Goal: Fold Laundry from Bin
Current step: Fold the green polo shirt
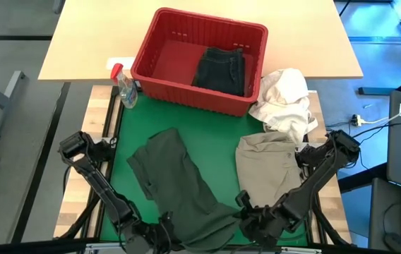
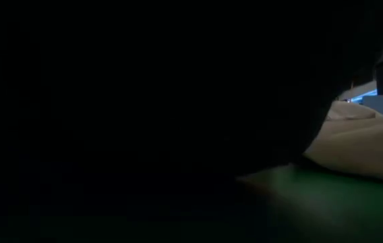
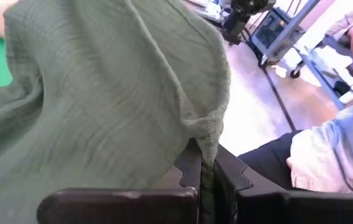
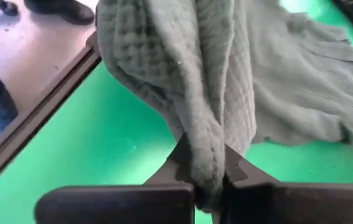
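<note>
Grey-green ribbed garment (image 1: pixel 186 187) on a bright green mat (image 1: pixel 218 134); khaki-beige garment (image 1: pixel 267 166) beside it; dark charcoal garment (image 1: pixel 222 69) in the red slotted bin (image 1: pixel 159 85); white cloth bundle (image 1: pixel 284 95); pale wood table (image 1: pixel 102 35); both claws dark

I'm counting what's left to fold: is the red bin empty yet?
Not empty. The high view shows one dark garment still lying in the red bin, against its right side; the rest of its floor is bare.
</note>
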Tool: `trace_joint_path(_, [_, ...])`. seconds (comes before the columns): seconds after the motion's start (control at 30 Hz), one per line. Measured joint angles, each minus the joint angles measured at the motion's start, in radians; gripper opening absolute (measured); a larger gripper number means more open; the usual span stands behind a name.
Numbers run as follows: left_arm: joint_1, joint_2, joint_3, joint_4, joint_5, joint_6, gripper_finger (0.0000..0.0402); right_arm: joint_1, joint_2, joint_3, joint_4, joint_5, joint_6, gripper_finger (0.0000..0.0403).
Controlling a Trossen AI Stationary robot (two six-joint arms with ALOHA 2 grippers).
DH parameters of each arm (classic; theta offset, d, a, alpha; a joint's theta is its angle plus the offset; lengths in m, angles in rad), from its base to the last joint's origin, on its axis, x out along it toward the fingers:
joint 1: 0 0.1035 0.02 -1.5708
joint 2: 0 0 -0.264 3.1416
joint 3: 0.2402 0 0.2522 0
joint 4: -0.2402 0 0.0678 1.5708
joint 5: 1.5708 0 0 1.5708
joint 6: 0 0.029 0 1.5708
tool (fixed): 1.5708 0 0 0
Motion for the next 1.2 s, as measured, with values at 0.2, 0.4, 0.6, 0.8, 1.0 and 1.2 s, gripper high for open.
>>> trace_joint_path(0.2, [-0.018, 0.000, 0.056, -0.055, -0.035, 0.014, 0.0005, 0.000, 0.000, 0.076, -0.066, 0.070, 0.019, 0.0017])
trace_joint_path(0.4, [-0.032, 0.013, 0.060, -0.050, -0.080, -0.042, 0.0004, 0.013, 0.000, 0.095, -0.092, 0.069, 0.060, 0.0007])
trace_joint_path(0.6, [-0.029, 0.107, 0.059, 0.083, -0.072, -0.074, 0.0004, 0.098, 0.001, 0.067, -0.084, 0.040, 0.102, 0.0011])
trace_joint_path(0.8, [-0.041, 0.099, 0.059, 0.174, -0.117, 0.000, 0.0004, 0.135, -0.012, 0.093, -0.084, 0.113, 0.083, 0.0010])
trace_joint_path(1.0, [-0.079, -0.038, 0.060, -0.095, -0.304, 0.035, 0.0004, -0.020, -0.062, 0.124, -0.071, 0.153, -0.046, 0.0009])
trace_joint_path(1.2, [-0.113, -0.171, 0.060, -0.607, -0.510, -0.205, 0.0003, -0.274, -0.064, 0.123, -0.025, 0.024, -0.176, 0.0013])
